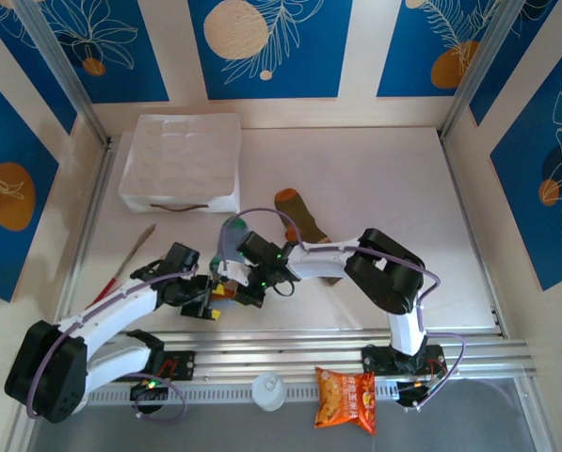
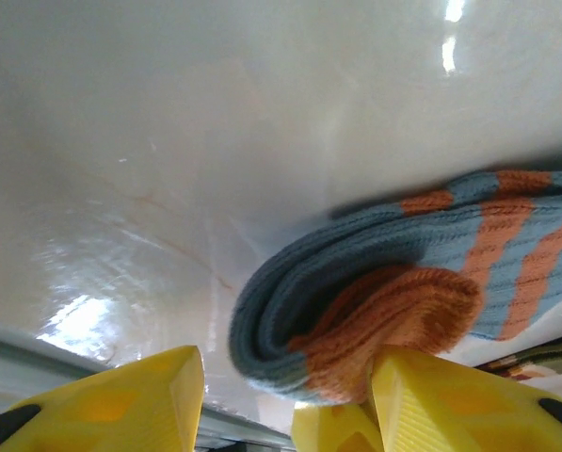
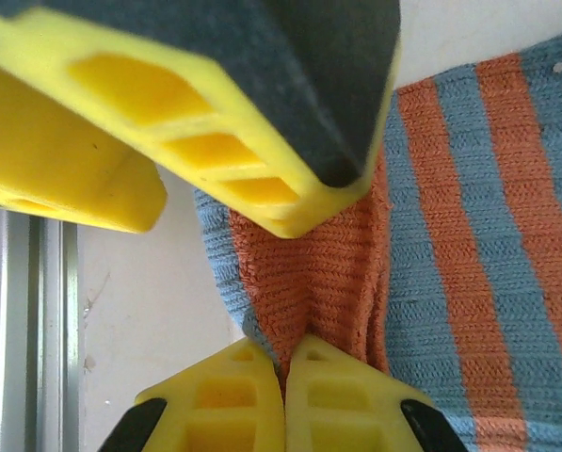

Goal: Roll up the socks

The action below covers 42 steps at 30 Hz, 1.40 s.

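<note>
Grey-blue sock (image 2: 375, 273), partly rolled, on desk (image 1: 375, 179) toward 6 o'clock edge. Right tool (image 3: 285, 377) closed, pinching its orange end. Left tool (image 2: 281, 395) open, roll touching one finger. Olive-brown sock (image 1: 304, 224) at 2 o'clock of tools.

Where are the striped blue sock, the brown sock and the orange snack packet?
striped blue sock (image 2: 393, 247): left wrist view, blue outer fold.
brown sock (image 1: 305, 223): top external view, its middle.
orange snack packet (image 1: 346, 397): top external view, its centre.
</note>
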Available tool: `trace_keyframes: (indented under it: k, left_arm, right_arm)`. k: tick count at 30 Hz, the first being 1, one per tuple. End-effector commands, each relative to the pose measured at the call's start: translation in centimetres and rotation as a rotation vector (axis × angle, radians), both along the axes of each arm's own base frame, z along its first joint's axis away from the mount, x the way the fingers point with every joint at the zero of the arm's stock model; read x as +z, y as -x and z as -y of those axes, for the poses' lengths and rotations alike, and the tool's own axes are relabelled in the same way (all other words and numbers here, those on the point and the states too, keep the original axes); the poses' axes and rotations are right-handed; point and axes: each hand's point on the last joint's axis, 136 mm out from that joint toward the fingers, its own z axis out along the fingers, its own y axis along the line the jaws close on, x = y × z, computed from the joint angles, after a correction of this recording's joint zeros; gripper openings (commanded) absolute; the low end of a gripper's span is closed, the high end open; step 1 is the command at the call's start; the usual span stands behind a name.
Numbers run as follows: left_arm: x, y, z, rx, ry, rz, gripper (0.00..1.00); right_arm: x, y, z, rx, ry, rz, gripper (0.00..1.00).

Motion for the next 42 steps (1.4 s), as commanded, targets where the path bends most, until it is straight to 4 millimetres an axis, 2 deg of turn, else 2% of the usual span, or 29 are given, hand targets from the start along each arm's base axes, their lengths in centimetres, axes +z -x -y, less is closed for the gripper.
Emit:
trace_keyframes:
  k: [1, 7, 12, 16, 19, 23, 26, 28, 36, 42]
  left_arm:
    - [-1.3, 0.2, -0.6, 0.038, -0.033, -0.014, 0.50]
    - [-3.4, 1.4, -1.4, 0.020, -0.091, -0.075, 0.37]
    - [-4.4, 2.1, -2.0, 0.021, -0.139, -0.133, 0.22]
    - [-4.7, 2.9, -2.6, 0.023, -0.176, -0.190, 0.12]
    - [-4.7, 3.3, -2.7, 0.044, -0.185, -0.223, 0.07]
    - [-4.6, 3.6, -2.7, 0.052, -0.195, -0.269, 0.04]
    - [-4.5, 3.9, -2.7, 0.041, -0.205, -0.298, 0.03]
    - [-4.5, 4.0, -2.7, 0.036, -0.209, -0.316, 0.02]
    - [-4.5, 3.8, -2.7, 0.039, -0.212, -0.334, 0.01]
    - [-4.7, 3.4, -2.7, 0.035, -0.208, -0.331, 0.00]
  right_arm:
    - [-4.7, 2.4, 4.3, -0.038, 0.218, -0.171, 0.00]
    - [-3.7, 2.3, 3.7, -0.055, 0.164, -0.262, 0.00]
    - [-3.3, 2.2, 3.5, -0.038, 0.134, -0.251, 0.01]
    - [-2.2, 2.1, 3.3, 0.010, 0.070, -0.170, 0.13]
    - [-0.9, 1.7, 3.2, 0.047, 0.007, 0.011, 0.25]
    - [0.8, 0.2, 3.5, 0.038, -0.053, 0.297, 0.40]
    - [1.3, -0.5, 3.6, 0.051, -0.028, 0.434, 0.42]
    - [1.6, -0.2, 3.3, 0.087, -0.027, 0.481, 0.43]
    - [1.7, 0.2, 1.2, 0.122, -0.036, 0.507, 0.43]
    - [1.8, 0.7, 0.3, 0.119, -0.052, 0.464, 0.38]
